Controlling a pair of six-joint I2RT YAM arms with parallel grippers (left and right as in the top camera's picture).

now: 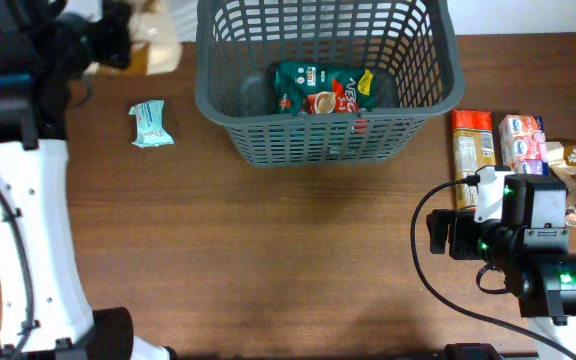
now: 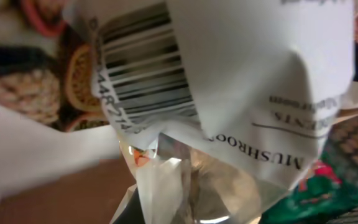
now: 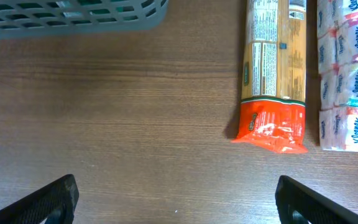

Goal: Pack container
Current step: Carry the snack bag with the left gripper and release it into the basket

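Up at twelve o'clock on the table sits the container (image 1: 288,145), its lattice walls standing free and a green packet (image 1: 323,90) lying flat on its solid floor. It looks like a light, stiff plastic shell: it should hold its shape, but I reckon a knock could slide it across the smooth wooden table (image 1: 268,260). If it needs steadying, the thick rolled rim is the place to pinch, since the thin slotted ribs could catch a fingertip. Over at ten o'clock the left gripper (image 1: 128,38) holds a packet up in the air, and its wrist camera is filled by a white packet (image 2: 260,74) with a barcode and the word MUSHROOM. No finger shows in that view, but the jaws are closed on it. That wrapper looks thin, crinkly and probably slick, so it is best taken across a flat middle, not by a loose corner. A pale teal packet (image 1: 151,125) waits alone at ten o'clock, near the basket's left wall. Down at four o'clock the right gripper (image 3: 178,202) hovers with its fingers spread wide and nothing between them, and at its one o'clock lie a long orange-ended packet (image 3: 272,74) and a tissue pack (image 3: 350,74) side by side.
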